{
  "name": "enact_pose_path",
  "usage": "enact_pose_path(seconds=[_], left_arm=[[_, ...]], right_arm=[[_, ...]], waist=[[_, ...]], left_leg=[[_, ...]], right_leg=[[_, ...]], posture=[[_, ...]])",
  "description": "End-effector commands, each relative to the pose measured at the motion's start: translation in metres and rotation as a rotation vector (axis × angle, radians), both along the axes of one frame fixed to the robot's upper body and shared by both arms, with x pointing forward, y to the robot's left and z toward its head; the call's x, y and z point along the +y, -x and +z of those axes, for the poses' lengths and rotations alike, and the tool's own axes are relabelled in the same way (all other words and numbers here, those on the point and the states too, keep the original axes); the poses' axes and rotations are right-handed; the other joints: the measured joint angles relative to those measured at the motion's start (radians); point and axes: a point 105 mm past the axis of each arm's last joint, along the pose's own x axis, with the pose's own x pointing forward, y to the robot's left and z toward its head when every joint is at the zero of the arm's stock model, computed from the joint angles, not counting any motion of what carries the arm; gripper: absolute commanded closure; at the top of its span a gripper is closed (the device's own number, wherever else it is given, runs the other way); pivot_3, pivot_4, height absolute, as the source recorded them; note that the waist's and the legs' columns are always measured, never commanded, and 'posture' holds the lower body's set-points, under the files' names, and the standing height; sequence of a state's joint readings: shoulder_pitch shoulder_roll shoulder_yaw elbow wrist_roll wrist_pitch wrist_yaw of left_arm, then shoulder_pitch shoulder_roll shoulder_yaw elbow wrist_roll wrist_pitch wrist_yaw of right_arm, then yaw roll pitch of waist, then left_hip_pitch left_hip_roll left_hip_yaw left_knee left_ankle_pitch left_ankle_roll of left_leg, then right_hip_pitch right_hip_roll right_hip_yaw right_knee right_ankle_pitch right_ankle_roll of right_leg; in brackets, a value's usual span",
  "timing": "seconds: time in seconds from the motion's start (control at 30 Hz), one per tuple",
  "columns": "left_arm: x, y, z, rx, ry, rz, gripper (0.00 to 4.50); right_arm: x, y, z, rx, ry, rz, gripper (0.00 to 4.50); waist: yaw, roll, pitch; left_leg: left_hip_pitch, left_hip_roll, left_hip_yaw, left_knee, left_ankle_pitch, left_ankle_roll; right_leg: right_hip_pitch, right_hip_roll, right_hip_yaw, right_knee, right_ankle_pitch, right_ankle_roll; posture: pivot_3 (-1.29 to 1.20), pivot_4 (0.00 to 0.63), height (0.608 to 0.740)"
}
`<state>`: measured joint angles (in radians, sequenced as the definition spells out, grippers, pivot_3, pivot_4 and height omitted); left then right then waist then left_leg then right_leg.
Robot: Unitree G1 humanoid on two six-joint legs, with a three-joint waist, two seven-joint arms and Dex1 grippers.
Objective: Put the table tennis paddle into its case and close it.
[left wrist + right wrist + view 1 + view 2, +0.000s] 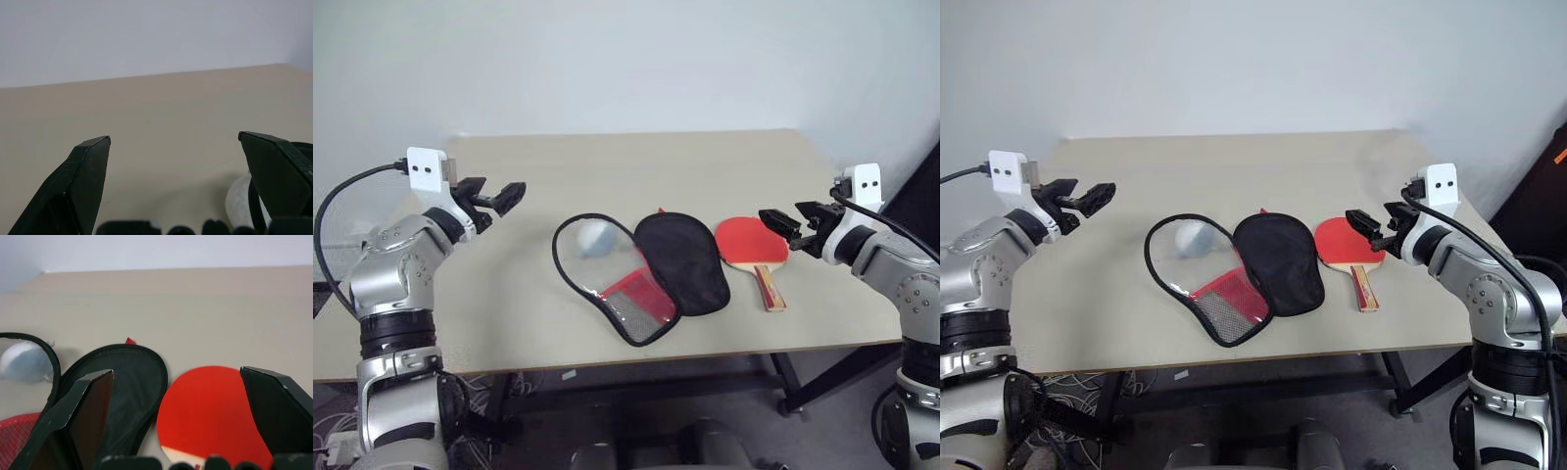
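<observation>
Wide-open right end effector (1363,226) hovers well above the table near the table tennis paddle (1344,241), beside the unzipped case (1239,271).

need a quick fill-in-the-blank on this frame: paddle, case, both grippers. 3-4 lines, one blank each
1. The case lies ____ on the table, its black lining facing up.
2. The table tennis paddle lies beside the case, on the robot's ____ side.
3. The right gripper hovers near the paddle with its jaws ____.
4. The left gripper holds ____.

Missing words: open; right; open; nothing
</observation>
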<state>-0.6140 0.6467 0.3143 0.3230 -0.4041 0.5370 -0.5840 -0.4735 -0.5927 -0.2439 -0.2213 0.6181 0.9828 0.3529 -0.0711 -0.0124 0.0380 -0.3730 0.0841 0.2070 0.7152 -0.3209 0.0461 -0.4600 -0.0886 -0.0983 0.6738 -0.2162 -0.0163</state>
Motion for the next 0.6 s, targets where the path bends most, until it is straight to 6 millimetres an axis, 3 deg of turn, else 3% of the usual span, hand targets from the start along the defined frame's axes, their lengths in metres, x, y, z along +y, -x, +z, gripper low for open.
enact_pose_path(seconds=[0.03,0.17,0.33,0.6], left_arm=[[-0.006,-0.005,0.016,-0.05,-0.027,-0.028,0.04],[-0.008,-0.015,0.015,-0.046,-0.017,-0.042,0.04],[-0.006,-0.023,0.026,-0.066,-0.037,-0.055,0.04],[0.004,-0.022,0.033,-0.085,-0.068,-0.061,0.04]], right_arm=[[0.0,0.001,0.017,-0.08,0.021,-0.01,0.0],[-0.007,0.006,0.006,-0.065,0.031,-0.057,0.0],[-0.01,0.006,0.007,-0.065,0.054,-0.11,0.0],[-0.005,0.009,-0.003,-0.021,0.084,-0.124,0.0]], waist=[[-0.001,0.0,0.0],[0.0,0.0,0.0],[0.0,0.0,0.0],[-0.002,0.0,0.0]], left_leg=[[0.0,0.0,0.0,0.0,0.0,0.0],[0.0,0.0,0.0,0.0,0.0,0.0],[0.0,0.0,0.0,0.0,0.0,0.0],[0.0,0.001,0.0,0.0,0.0,0.0]], right_leg=[[0.0,0.0,0.0,0.0,0.0,0.0],[0.0,0.0,0.0,0.0,0.0,0.0],[0.0,0.0,0.0,0.0,0.0,0.0],[0.0,0.001,0.001,0.0,0.0,0.0]], posture=[[0.0,0.0,0.74],[0.0,0.0,0.74],[0.0,0.0,0.74],[0.0,0.0,0.74]])
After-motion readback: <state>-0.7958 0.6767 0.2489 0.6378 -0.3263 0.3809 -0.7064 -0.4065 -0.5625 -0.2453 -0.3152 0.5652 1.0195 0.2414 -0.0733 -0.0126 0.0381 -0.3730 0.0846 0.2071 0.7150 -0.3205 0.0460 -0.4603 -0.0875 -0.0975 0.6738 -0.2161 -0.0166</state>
